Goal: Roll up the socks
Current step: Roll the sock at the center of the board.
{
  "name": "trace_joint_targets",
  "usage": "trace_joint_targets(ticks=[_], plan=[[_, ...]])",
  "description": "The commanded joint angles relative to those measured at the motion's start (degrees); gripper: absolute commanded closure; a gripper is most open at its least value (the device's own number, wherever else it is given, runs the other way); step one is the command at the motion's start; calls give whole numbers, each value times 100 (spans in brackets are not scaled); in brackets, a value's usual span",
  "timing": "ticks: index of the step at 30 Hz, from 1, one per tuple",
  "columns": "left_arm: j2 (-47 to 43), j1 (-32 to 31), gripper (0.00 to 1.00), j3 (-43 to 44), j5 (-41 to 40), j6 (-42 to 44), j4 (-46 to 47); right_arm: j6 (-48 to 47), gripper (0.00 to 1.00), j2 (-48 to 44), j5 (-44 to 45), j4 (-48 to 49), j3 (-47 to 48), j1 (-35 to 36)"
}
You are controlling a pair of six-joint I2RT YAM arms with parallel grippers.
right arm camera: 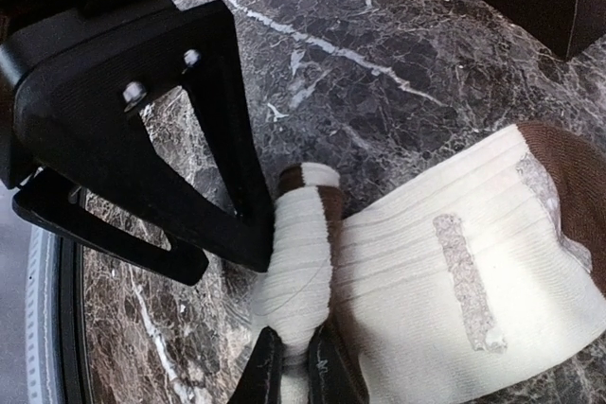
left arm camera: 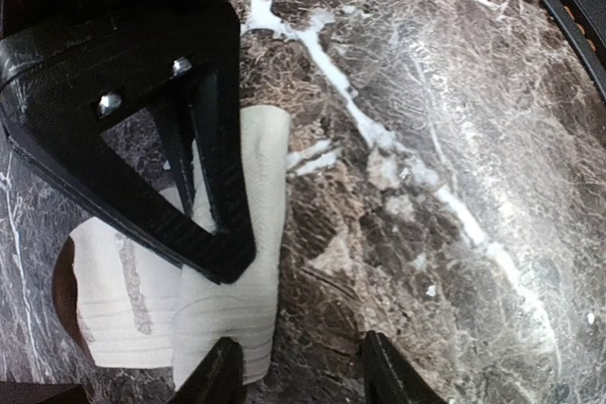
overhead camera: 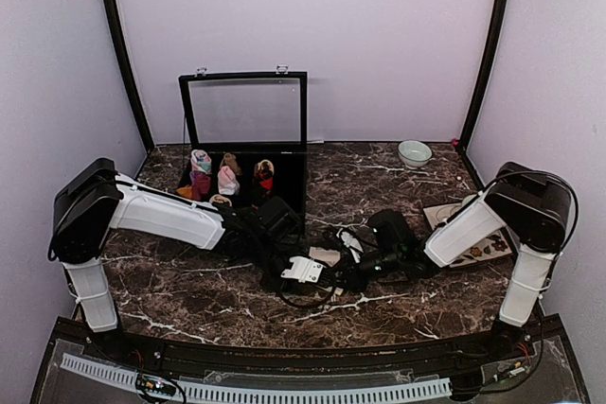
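While right fingers [right arm camera: 267, 377] pinch its rolled end, cream sock [right arm camera: 454, 272] stretches lengthwise toward its brown end, left fingers [left arm camera: 220, 374] half-open.

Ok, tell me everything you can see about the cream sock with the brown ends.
The cream sock is soft ribbed knit with brown ends and two greyish rough strips on its face. It lies mostly flat on the marble table between the arms. One end is bunched into a tight roll, pinched in the shut right gripper. The open left gripper stands over another part, one finger at its edge; contact there is unclear.
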Motion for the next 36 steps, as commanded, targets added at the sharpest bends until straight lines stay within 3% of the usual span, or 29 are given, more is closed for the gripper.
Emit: trace_joint_targets(ticks=[1, 7, 14, 31, 34, 36], plan=[[52, -8, 56, 49, -219, 89, 329, 253, 96, 485, 184, -1643, -236, -57], [9, -264, 57, 297, -35, 149, -286, 298, 96, 700, 19, -1610, -248, -120], [-91, -366, 57, 182, -268, 268, -107, 391, 97, 805, -54, -1580, -255, -227], [529, -357, 56, -437, -1570, 609, 1129, 390, 98, 786, -239, -1652, -176, -362], [682, -299, 63, -370, -1610, 566, 1119, 458, 98, 745, -280, -1579, -216, -369], [754, -260, 74, -336, -1552, 587, 987, 521, 98, 655, -317, -1475, -254, -369]])
